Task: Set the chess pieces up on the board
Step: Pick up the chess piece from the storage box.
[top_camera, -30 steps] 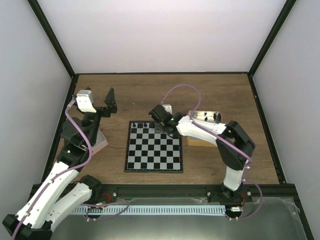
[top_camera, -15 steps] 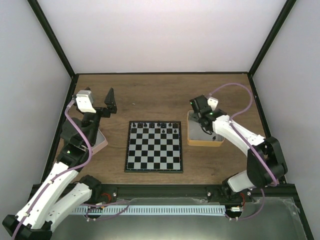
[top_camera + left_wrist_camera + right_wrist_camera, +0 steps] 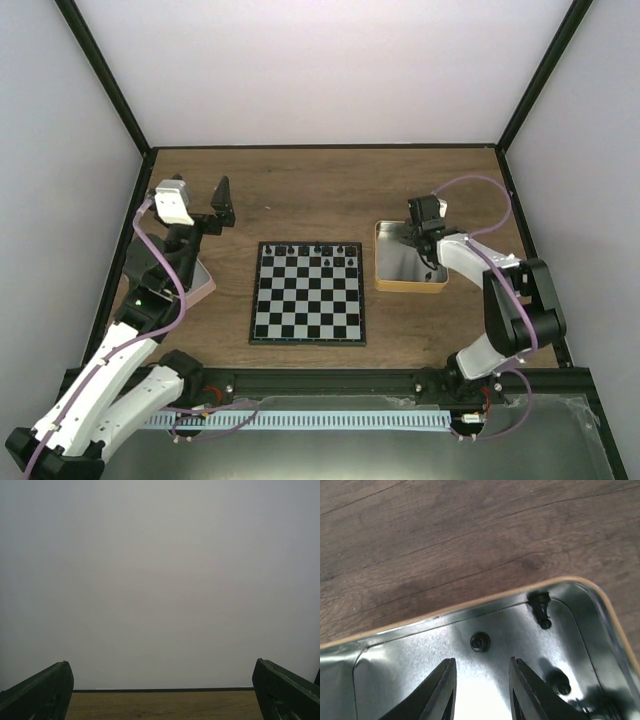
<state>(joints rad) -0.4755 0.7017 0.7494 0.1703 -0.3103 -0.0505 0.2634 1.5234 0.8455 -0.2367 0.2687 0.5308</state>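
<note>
Top external: board (image 3: 307,293) seen flat at mid tabletop (image 3: 300,190), chess pieces (image 3: 318,248) stood along its far rows | right wrist: right pincer (image 3: 482,664) held slightly parted, gripping nothing, over tin (image 3: 420,625), at least 4 pieces lying inside | left wrist: left pincer (image 3: 161,662) held wide open.

The left arm (image 3: 115,360) stood up tall on the left side, bent at the elbow, with its wrist held high and level. The left jaws were spread wide, one finger (image 3: 37,695) at each low corner of the wrist view, holding nothing. The right arm (image 3: 462,258) bent sharply at its elbow and reached forward, wrist tipped down. The right jaws were a little apart, with nothing between the fingers (image 3: 437,692).
</note>
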